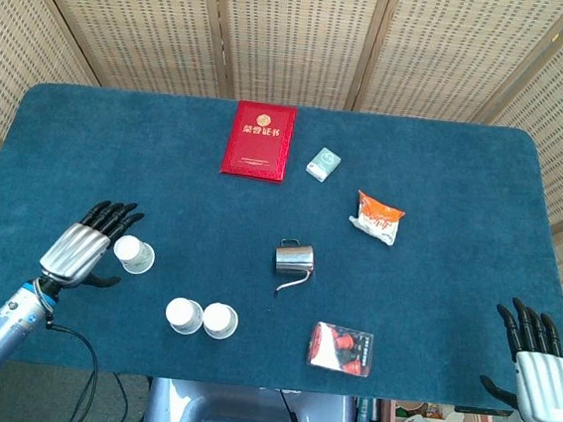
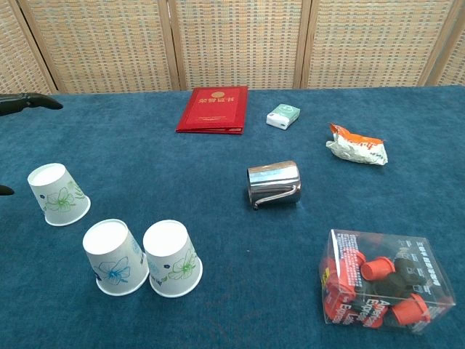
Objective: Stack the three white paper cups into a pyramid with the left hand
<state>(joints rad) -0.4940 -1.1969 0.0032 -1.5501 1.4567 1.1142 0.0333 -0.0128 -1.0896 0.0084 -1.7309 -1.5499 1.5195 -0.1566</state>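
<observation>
Around my work area I see a steel milk jug (image 1: 293, 260) mid-table, a clear box of red-capped items (image 1: 341, 347) near the front edge, an orange-and-white snack packet (image 1: 377, 217), a small teal-and-white box (image 1: 323, 163) and a red booklet (image 1: 258, 140) with gold characters I cannot make out. None of these sits between the cups.

Two white paper cups, upside down with floral prints, stand touching side by side: the left cup (image 2: 113, 257) and the right cup (image 2: 172, 259). A third cup (image 2: 58, 193) stands apart, behind and to their left.

My left hand (image 1: 83, 249) is spread and holds nothing, just beside that third cup on its left. My right hand (image 1: 537, 365) is spread too, off the table's front right corner.
</observation>
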